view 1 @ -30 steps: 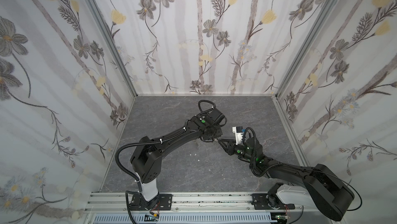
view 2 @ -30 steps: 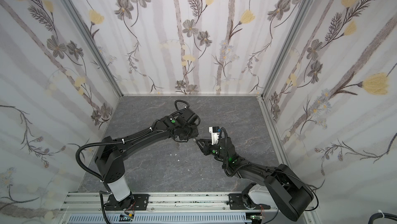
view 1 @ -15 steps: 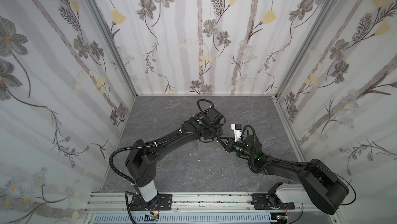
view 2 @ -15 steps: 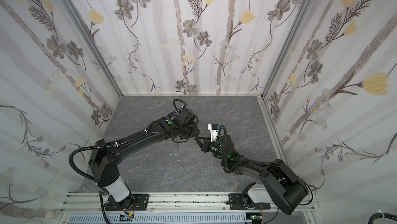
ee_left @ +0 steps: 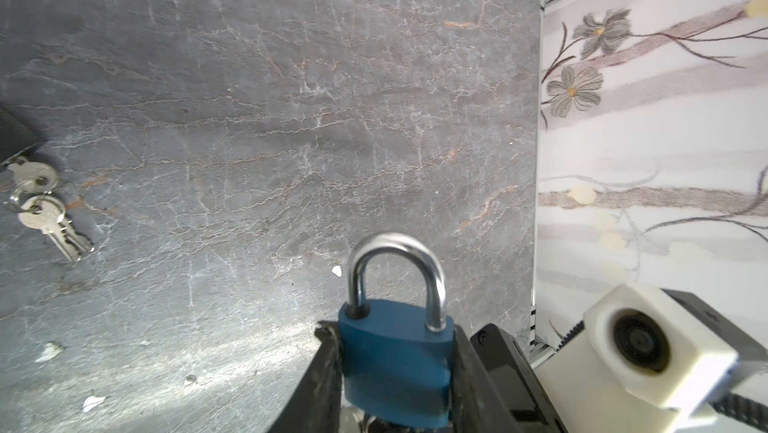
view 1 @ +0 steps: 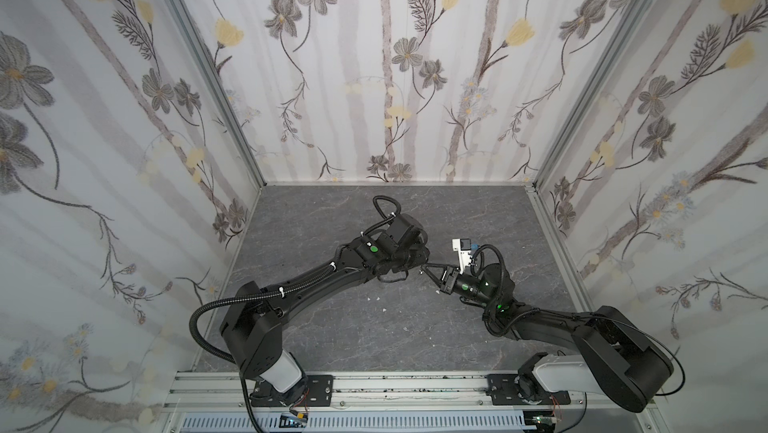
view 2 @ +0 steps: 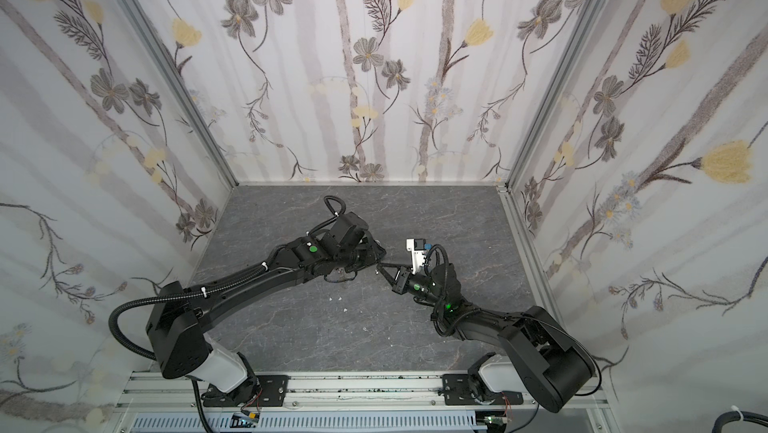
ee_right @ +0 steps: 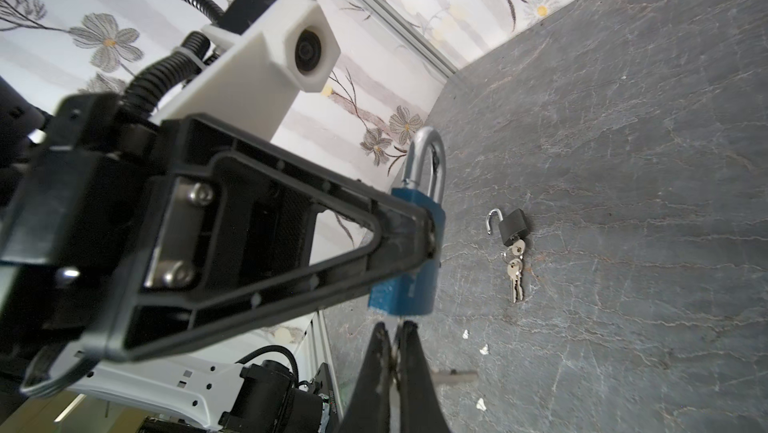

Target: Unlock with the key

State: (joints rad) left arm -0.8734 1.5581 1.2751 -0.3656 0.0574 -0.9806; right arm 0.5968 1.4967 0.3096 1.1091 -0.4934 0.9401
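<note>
My right claw (ee_right: 395,327) just clamped on the key (ee_right: 400,318) under the blue padlock (ee_right: 409,252); left claw (ee_left: 395,339) grips its body. Turn comes next.

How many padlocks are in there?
2. A blue padlock is clamped between the left fingers; a black padlock, shackle open, lies on the table with keys in it. Arms may hide more.

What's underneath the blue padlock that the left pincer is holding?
Right below the blue padlock sits the right pincer, shut, with a sliver of silver key between them. Keyhole and key head are covered.
</note>
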